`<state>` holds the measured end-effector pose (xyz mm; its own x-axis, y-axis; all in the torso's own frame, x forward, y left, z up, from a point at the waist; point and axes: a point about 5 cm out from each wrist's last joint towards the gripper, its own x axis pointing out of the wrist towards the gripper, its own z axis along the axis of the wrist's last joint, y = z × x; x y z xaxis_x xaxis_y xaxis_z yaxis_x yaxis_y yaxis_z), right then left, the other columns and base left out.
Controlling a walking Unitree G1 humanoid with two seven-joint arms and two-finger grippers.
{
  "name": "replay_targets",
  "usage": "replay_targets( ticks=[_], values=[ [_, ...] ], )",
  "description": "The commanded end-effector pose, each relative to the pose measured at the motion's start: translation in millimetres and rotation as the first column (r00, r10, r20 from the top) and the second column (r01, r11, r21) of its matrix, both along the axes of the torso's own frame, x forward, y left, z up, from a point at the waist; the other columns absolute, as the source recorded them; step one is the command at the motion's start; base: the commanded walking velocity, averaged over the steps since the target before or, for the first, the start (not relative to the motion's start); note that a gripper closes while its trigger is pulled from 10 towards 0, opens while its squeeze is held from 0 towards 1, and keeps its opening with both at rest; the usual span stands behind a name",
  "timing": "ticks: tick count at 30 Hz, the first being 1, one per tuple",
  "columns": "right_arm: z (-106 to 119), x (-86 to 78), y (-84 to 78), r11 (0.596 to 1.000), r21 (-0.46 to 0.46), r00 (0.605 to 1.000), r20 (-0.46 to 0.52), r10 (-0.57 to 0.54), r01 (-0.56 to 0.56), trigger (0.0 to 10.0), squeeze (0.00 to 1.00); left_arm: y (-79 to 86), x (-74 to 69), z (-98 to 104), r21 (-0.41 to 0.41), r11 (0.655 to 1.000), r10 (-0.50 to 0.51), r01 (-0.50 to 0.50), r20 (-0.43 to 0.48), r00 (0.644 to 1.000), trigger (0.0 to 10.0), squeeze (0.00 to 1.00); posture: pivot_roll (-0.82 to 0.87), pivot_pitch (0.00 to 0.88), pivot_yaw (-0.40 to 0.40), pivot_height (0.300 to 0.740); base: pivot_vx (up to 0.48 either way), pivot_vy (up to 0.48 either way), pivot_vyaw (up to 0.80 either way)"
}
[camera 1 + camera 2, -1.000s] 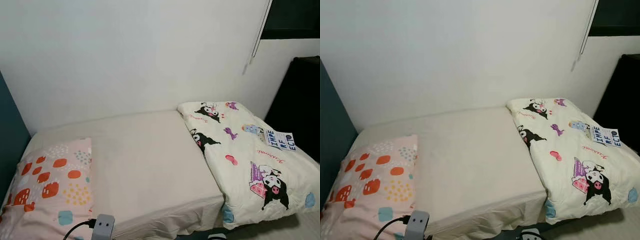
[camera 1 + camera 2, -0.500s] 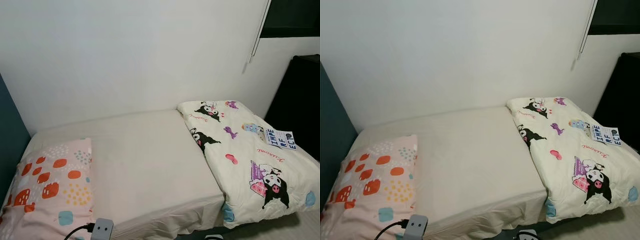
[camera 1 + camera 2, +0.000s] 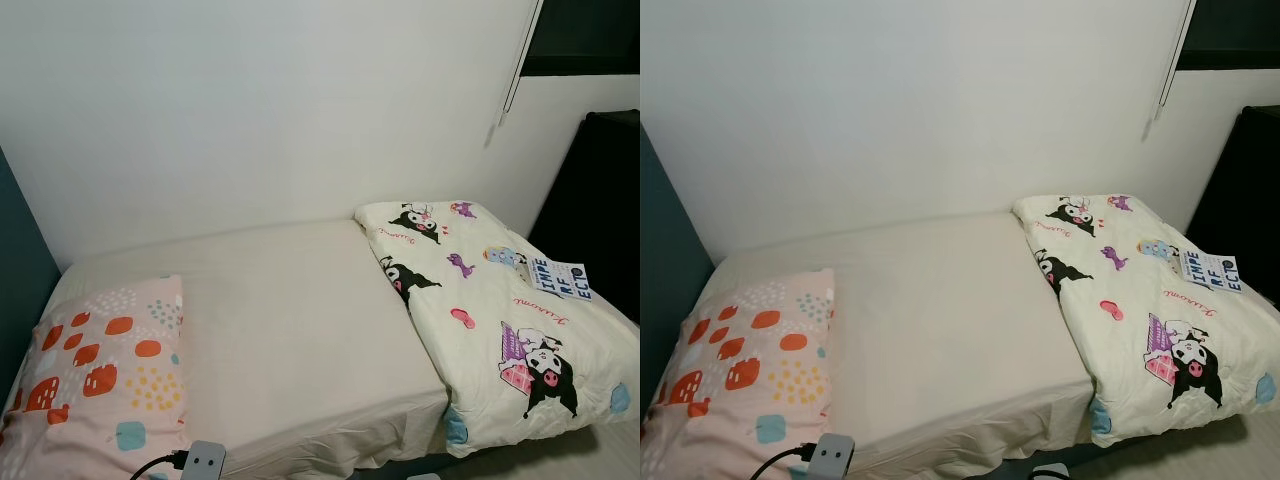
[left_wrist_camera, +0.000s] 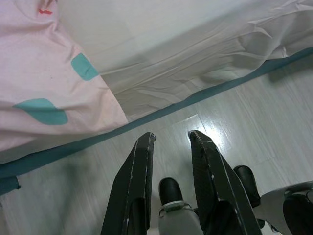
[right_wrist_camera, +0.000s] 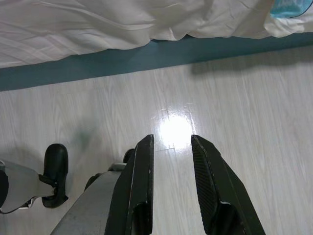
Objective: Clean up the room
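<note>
Folded quilt [image 3: 500,320] lies across bed's [image 3: 300,330] right end; soft, light, bulky, so pinch at near corner. Pillow [image 3: 100,370] at left end. Left gripper [image 4: 171,139] and right gripper [image 5: 171,139] hang spread, empty, above floor [image 5: 244,122]

A bed [image 3: 300,330] stands against a white wall [image 3: 260,110] on pale wood-look floor [image 5: 234,107].

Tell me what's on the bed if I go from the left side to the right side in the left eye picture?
Pink pillow with orange spots → bare cream sheet → white cartoon blanket → small sign with letters, lying on the blanket near its right edge.
</note>
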<state>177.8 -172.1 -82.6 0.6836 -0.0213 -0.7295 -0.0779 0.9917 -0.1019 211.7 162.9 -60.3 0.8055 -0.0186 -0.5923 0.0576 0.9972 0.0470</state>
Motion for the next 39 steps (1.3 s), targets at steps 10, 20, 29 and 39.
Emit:
replay_targets(
  ticks=[10, 20, 29, 39],
  values=[
    [-2.6, -5.9, -1.4, 1.000, 0.008, 1.000, -0.015, -0.017, 0.017, 10.0, 0.00, 2.3, -1.4, -0.6, 0.013, 1.000, -0.021, 0.021, -0.004, 1.000, 10.0, 0.00, 0.02, 0.045, -0.032, 0.740, 0.000, 0.000, 0.00],
    [-1.2, -4.0, -3.0, 1.000, 0.010, 1.000, 0.000, -0.025, 0.025, 10.0, 0.00, 2.7, -1.7, -0.9, 0.020, 1.000, -0.017, 0.017, -0.006, 1.000, 10.0, 0.00, 0.02, 0.040, -0.039, 0.740, 0.000, 0.000, 0.00],
    [1.4, -0.5, -6.3, 0.999, -0.008, 0.998, 0.028, -0.048, 0.049, 10.0, 0.00, 2.0, -0.4, -0.2, 0.022, 1.000, -0.021, 0.021, -0.004, 1.000, 10.0, 0.00, 0.01, 0.048, -0.037, 0.740, 0.000, 0.000, 0.00],
    [1.1, -1.7, -7.7, 0.994, 0.065, 0.996, 0.026, -0.086, 0.084, 10.0, 0.00, 1.4, 1.6, 1.2, 0.028, 0.999, -0.033, 0.032, 0.006, 0.999, 10.0, 0.00, 0.02, 0.054, -0.041, 0.740, 0.000, 0.000, 0.00]
  ],
)
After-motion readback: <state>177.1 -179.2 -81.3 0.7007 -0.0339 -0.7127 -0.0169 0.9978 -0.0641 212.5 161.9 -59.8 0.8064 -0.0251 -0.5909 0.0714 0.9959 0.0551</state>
